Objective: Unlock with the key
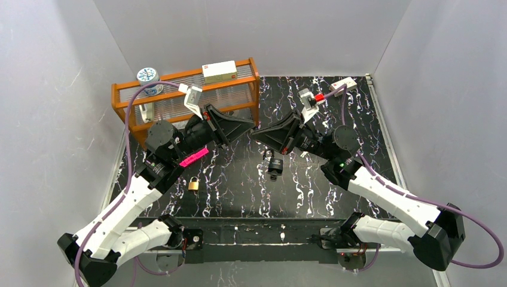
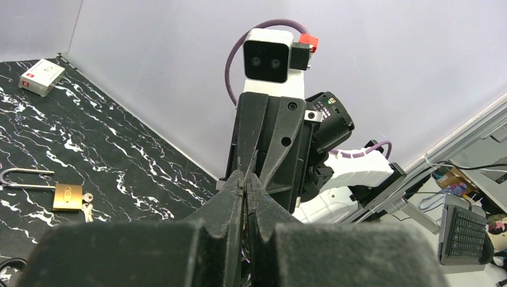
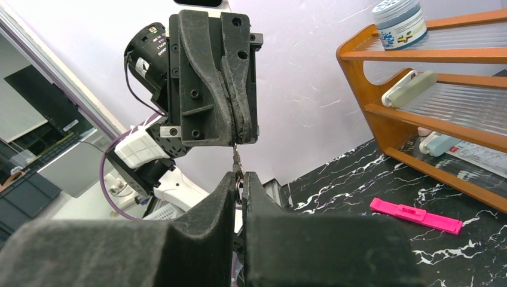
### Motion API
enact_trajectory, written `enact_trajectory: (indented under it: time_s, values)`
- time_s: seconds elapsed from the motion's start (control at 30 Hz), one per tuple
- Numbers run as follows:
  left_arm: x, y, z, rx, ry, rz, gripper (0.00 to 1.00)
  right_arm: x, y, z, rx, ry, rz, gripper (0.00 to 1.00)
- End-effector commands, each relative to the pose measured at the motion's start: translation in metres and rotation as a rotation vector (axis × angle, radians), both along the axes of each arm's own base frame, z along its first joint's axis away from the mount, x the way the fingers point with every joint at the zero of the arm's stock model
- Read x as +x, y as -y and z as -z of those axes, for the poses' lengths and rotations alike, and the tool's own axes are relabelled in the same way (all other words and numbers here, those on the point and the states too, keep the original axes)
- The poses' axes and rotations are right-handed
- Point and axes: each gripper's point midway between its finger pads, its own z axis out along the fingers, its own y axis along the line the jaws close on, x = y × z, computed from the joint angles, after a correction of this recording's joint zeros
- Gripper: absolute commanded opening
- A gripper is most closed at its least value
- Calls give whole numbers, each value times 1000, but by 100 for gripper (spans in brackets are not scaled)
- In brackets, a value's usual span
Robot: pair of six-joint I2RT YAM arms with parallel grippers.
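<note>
My two grippers meet tip to tip above the middle of the table. My right gripper (image 3: pixel 240 177) is shut on a key ring with a small metal key (image 3: pixel 237 156) that sticks up out of its tips. The key's far end reaches the tips of my left gripper (image 2: pixel 246 177), which is shut with a thin sliver between its jaws. In the top view the left gripper (image 1: pixel 252 126) and the right gripper (image 1: pixel 257 133) touch. A black padlock (image 1: pixel 274 165) is just below them; I cannot tell whether it hangs or lies on the table.
A brass padlock (image 1: pixel 194 185) with an open shackle and its own keys lies on the marbled table (image 1: pixel 239 191); it also shows in the left wrist view (image 2: pixel 67 196). A pink tool (image 1: pixel 193 157) lies by the left arm. A wooden rack (image 1: pixel 185 95) stands back left, a white box (image 1: pixel 343 86) back right.
</note>
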Motion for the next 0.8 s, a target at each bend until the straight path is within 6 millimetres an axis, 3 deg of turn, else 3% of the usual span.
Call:
enact_trajectory:
  time_s: [0.0,0.07,0.17,0.3,0.37,0.6,0.73,0.77]
  values:
    - [-5,-3,-7,-23,34,9,0,-3,7,-30,77,70,16,9]
    - [-5,-3,-6,-22,30,12,0,-2,8,-31,79,70,21,9]
    - [-6,-2,-6,-27,30,14,0,-1,7,-32,78,63,25,24]
    - [-6,-2,-6,-29,34,16,0,0,6,-32,80,64,24,28]
    - [-6,-2,-7,-31,34,16,0,0,6,-33,82,66,19,25]
    - [-6,-4,-8,-35,34,9,0,-4,6,-30,76,70,4,1]
    - [-3,-4,-6,-32,17,-6,0,-2,6,-28,74,65,12,1]
    - [-1,-5,-5,-25,2,-19,10,-2,7,-27,73,66,15,1]
